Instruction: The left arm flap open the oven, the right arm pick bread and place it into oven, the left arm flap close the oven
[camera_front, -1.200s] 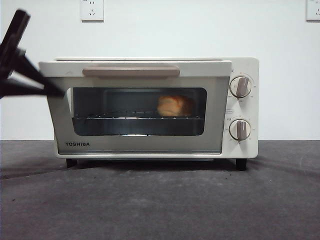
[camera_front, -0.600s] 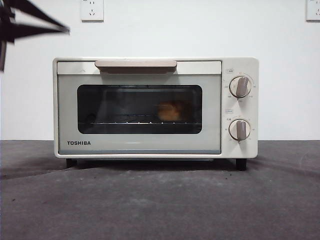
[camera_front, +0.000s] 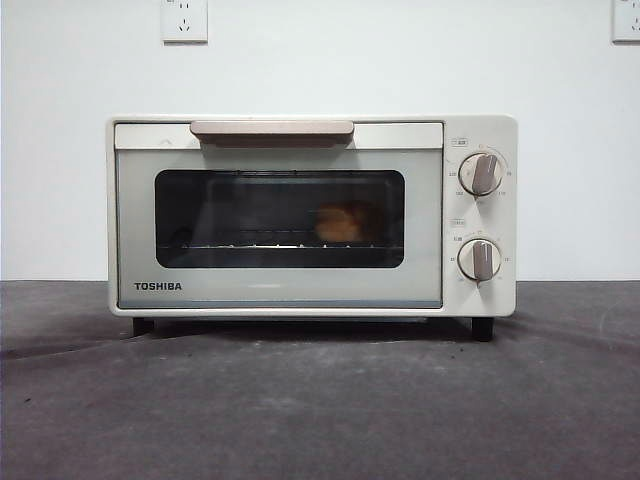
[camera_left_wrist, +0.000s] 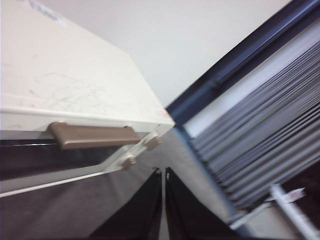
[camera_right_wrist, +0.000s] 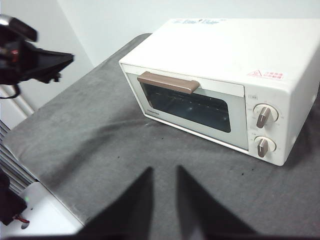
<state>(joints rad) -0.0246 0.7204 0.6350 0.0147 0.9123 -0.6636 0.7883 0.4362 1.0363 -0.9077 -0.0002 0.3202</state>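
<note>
The black arm tip that showed at the upper left of the front view half a second ago has gone from that view, and the oven (camera_front: 310, 215) door stands flush and closed as it did then. In the right wrist view, the left gripper (camera_right_wrist: 64, 59) hangs at the upper left of the frame, off the oven's left side and apart from it. Its own camera shows its jaws nearly together with only a thin slit between them, holding nothing, near the handle (camera_left_wrist: 94, 135). At the middle of the front view, the bread (camera_front: 340, 223) sits on the wire rack (camera_front: 270, 244) behind the dark window, right of centre. The two knobs (camera_front: 481, 173) are at the right. The right gripper (camera_right_wrist: 163, 182) hovers over the grey table (camera_right_wrist: 100, 135) before the oven, jaws nearly shut and empty.
</note>
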